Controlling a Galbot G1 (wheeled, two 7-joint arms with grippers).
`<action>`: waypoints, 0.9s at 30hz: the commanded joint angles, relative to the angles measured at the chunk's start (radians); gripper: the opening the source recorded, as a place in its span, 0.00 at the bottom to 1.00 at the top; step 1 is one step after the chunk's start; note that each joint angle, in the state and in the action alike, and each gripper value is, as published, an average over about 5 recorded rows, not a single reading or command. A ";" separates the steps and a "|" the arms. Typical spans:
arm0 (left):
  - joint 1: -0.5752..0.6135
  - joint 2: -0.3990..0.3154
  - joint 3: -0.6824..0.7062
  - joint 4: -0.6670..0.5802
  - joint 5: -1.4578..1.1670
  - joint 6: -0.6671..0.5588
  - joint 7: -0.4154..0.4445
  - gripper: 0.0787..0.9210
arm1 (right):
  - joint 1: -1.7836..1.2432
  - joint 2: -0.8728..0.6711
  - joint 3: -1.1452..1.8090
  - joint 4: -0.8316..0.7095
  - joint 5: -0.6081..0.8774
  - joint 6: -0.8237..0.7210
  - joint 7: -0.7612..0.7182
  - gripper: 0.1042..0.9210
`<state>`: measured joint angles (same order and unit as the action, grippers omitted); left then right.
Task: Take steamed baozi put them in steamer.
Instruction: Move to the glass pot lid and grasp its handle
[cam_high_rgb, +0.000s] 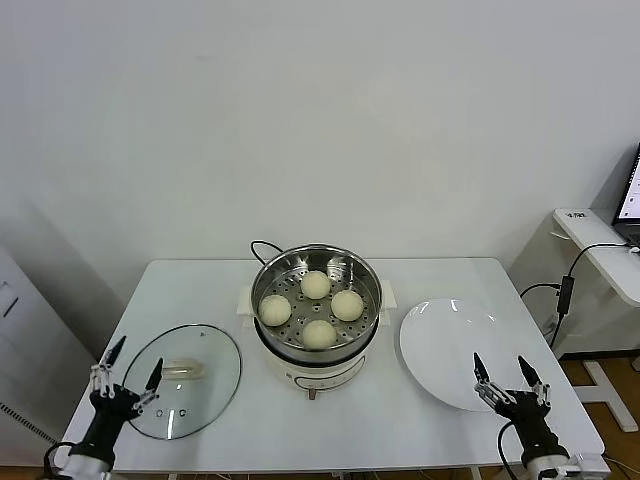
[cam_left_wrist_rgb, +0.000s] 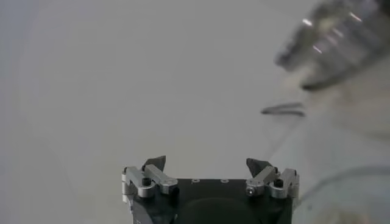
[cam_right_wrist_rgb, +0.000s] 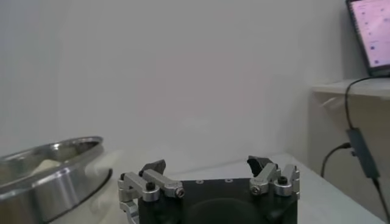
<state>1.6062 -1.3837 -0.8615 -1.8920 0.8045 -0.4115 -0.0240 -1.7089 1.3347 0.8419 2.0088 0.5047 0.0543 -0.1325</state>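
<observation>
Several cream-white baozi (cam_high_rgb: 316, 285) lie inside the shiny steel steamer (cam_high_rgb: 275, 267) on its white pot base at the table's middle. The steamer's rim also shows in the right wrist view (cam_right_wrist_rgb: 55, 170) and blurred in the left wrist view (cam_left_wrist_rgb: 341, 36). My left gripper (cam_high_rgb: 128, 364) is open and empty at the table's front left, beside the glass lid. My right gripper (cam_high_rgb: 507, 368) is open and empty at the front right, by the plate's near edge. Both sets of jaws stand wide apart in the wrist views (cam_left_wrist_rgb: 206, 163) (cam_right_wrist_rgb: 207, 164).
A round glass lid (cam_high_rgb: 190, 378) lies flat on the table left of the steamer. An empty white plate (cam_high_rgb: 450, 345) lies to its right. A black cord (cam_high_rgb: 262, 246) runs behind the pot. A side desk with a laptop (cam_high_rgb: 630, 190) and cables stands at far right.
</observation>
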 joint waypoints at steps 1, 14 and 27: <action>0.004 -0.024 0.015 0.162 0.593 -0.175 -0.266 0.88 | -0.066 0.045 0.049 0.036 -0.039 -0.006 -0.002 0.88; -0.138 -0.055 0.019 0.262 0.690 -0.054 -0.282 0.88 | -0.060 0.048 0.017 0.024 -0.065 0.003 -0.003 0.88; -0.291 -0.027 0.037 0.371 0.725 0.006 -0.241 0.88 | -0.073 0.052 0.020 0.034 -0.077 0.012 -0.007 0.88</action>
<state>1.4248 -1.4126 -0.8298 -1.6147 1.4580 -0.4364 -0.2594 -1.7742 1.3824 0.8613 2.0376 0.4361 0.0636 -0.1392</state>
